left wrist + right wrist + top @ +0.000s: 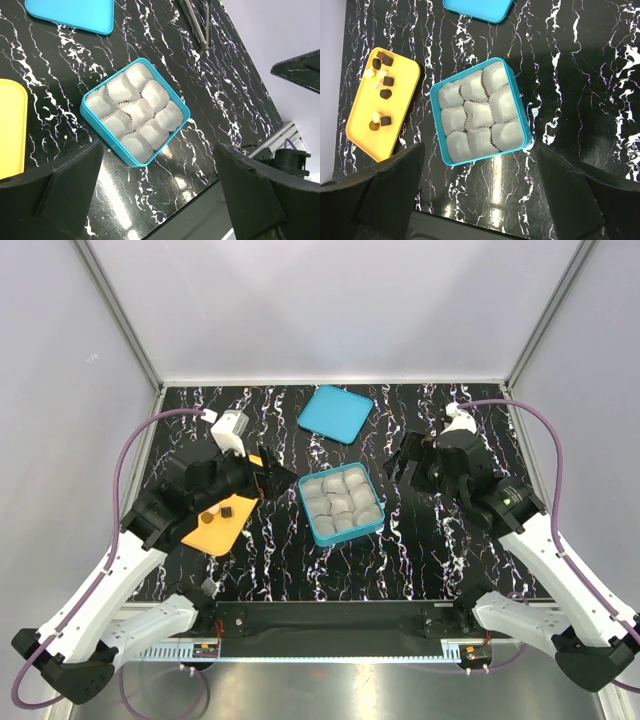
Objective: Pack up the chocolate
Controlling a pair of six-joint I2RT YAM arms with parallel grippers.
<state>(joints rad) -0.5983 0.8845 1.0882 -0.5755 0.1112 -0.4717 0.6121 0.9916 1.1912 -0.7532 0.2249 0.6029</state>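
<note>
Several small chocolate (385, 93) pieces, dark brown and pale, lie on a yellow tray (362, 107) left of an open teal box (436, 125). Two dark chocolate (227, 510) pieces show from above on the tray (212, 536). The box (309, 508) holds several crinkled white paper cups (479, 112), all empty. My left gripper (262, 478) hovers open above the tray's far end, left of the box (107, 137). My right gripper (408, 468) hangs open to the right of the box. Nothing sits between the fingers of either the left gripper (159, 167) or the right gripper (480, 167).
The teal lid (335, 414) lies flat behind the box on the black marbled table (440, 540). Grey walls with metal posts close in the back and sides. The table's near edge runs across the lower part of both wrist views.
</note>
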